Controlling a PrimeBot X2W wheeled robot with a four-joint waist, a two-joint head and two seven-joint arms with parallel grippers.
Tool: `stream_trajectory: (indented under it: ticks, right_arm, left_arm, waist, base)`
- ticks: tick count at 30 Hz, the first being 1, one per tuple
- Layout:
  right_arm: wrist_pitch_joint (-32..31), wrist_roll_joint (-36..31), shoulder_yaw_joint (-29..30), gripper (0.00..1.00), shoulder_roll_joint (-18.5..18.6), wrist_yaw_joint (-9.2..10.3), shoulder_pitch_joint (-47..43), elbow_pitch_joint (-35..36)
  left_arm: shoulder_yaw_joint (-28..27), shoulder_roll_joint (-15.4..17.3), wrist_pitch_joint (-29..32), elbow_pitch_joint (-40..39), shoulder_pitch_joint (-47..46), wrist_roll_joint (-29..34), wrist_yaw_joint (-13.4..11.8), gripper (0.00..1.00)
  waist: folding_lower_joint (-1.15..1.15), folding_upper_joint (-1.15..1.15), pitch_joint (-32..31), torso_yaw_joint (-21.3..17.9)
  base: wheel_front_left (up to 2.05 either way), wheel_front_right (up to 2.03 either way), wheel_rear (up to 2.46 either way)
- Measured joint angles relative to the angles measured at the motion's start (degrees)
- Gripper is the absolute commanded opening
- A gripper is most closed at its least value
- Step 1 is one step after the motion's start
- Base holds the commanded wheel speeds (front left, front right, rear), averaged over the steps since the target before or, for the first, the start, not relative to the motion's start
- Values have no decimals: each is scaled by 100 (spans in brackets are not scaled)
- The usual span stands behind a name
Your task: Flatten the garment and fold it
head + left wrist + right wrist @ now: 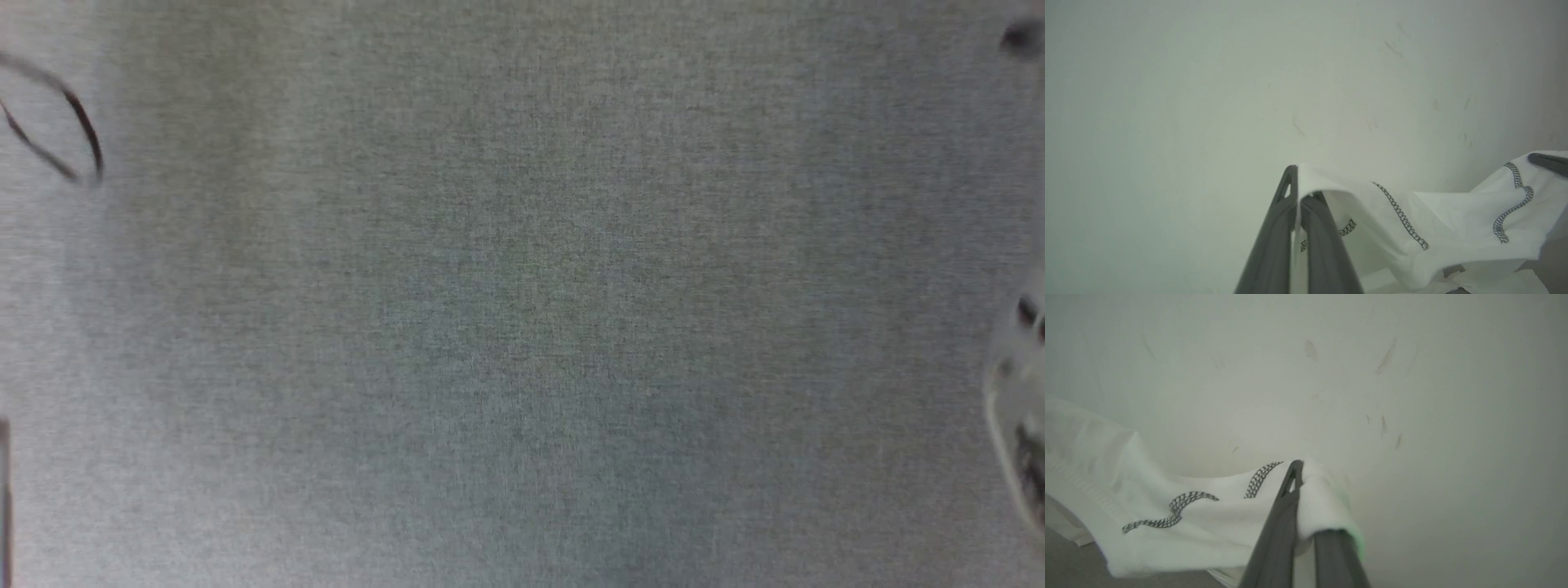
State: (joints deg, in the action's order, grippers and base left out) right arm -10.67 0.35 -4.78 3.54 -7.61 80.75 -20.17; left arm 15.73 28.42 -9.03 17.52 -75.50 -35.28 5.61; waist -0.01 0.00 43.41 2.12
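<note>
Left wrist view: garment (1437,220) edge pinched between the left gripper (1301,185) fingers. Cloth runs right of it and sags, far end at the right gripper (1549,161) on the right edge. Right wrist view: cloth pinched between the fingers of the right gripper, spreading left. Backdrop (1208,81) behind both. Head view: loop (77,122) at upper left of the woven surface (522,294).

Soft, flat, greyish light; head view blurred, worst at its edges; wrist views show the garment (1453,220) fairly sharp.
</note>
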Motion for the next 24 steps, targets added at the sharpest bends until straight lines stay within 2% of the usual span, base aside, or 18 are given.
stream_trajectory:
  ticks: [3, 5, 9, 13, 20, 24]
  right_arm:
    - [-182, 267, -43, 0, 110, 1, -849, 806]
    - [-309, 427, -4, 0, 130, 1, -1517, 1403]
    - [-549, 643, 191, 0, 102, 1, -2925, 2506]
    - [-583, 787, 391, 0, 31, 4, -4139, 3314]
    - [-238, 1065, 680, 0, -49, 5, -5906, 3887]
    - [67, 1485, 838, 0, -53, 5, -6779, 3810]
  left_arm:
    - [4, 153, -2, -610, 800, -49, -22, 0]
    - [19, 237, -24, -1060, 1449, -45, -144, 0]
    - [99, 302, -126, -1869, 2820, 22, -492, 0]
    - [178, 372, -268, -2527, 3990, 258, -914, 0]
    - [482, 232, -375, -3003, 5647, 516, -1540, 0]
    - [630, 120, -385, -2919, 6358, 470, -1733, 0]
  waist:
    - [0, 0, -202, 0]
    - [0, 0, -345, -6]
    - [-1, 0, -654, -28]
    - [-1, 0, -967, -59]
    - [-1, 0, -1484, -100]
    - [-1, 0, -1777, -105]
  base:
    - [0, 0, 0]
    - [0, 0, 0]
    - [0, 0, 0]
    - [0, 0, 0]
    - [0, 0, 0]
    - [0, 0, 0]
